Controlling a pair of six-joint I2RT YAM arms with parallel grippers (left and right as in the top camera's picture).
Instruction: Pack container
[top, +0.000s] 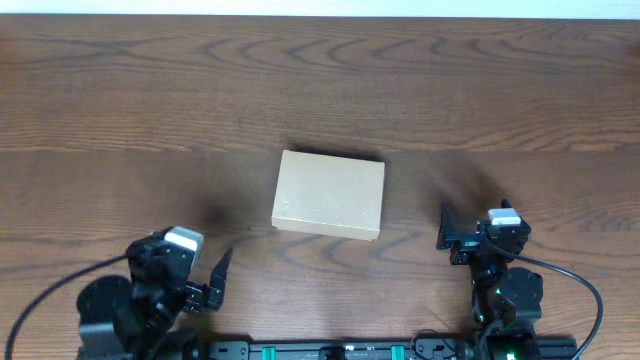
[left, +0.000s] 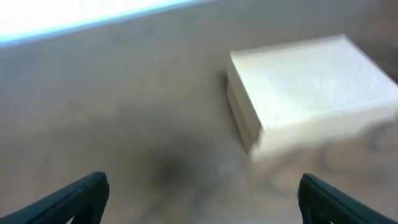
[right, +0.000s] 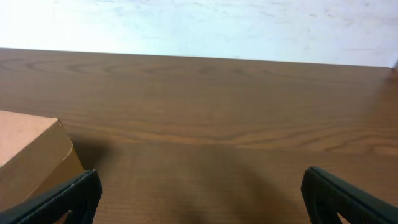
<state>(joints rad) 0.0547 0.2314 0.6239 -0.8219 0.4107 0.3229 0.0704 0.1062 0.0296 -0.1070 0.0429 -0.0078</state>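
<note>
One tan cardboard box (top: 329, 195) sits flat near the middle of the brown wooden table (top: 120, 90). Its lid is down and its top is plain tan all over. Nothing touches it.

The left claw (top: 215, 278) is near the front edge of the table, to the left of the box and apart from it. In the left wrist view the box (left: 311, 93) shows up to the right and farther off. That picture is blurry, so the box edges and the wood grain are hard to make out. The left claw (left: 202, 182) is spread wide there, with only bare table between its two dark fingers (left: 81, 196).

The right claw (top: 450, 238) is near the front too, to the right of the box and apart from it. In the right wrist view only one corner of the box (right: 31, 155) shows, cut off by the left edge of the picture. The right claw (right: 202, 177) is spread wide as well and has hold of nothing. Its fingers (right: 339, 196) poke in from the bottom corners, and the rest of them is cut off.

From above, both arms are cut off by the bottom edge. A black cable (top: 575, 285) loops by the right arm. A pale wall (right: 199, 25) stands past the far side of the table.
</note>
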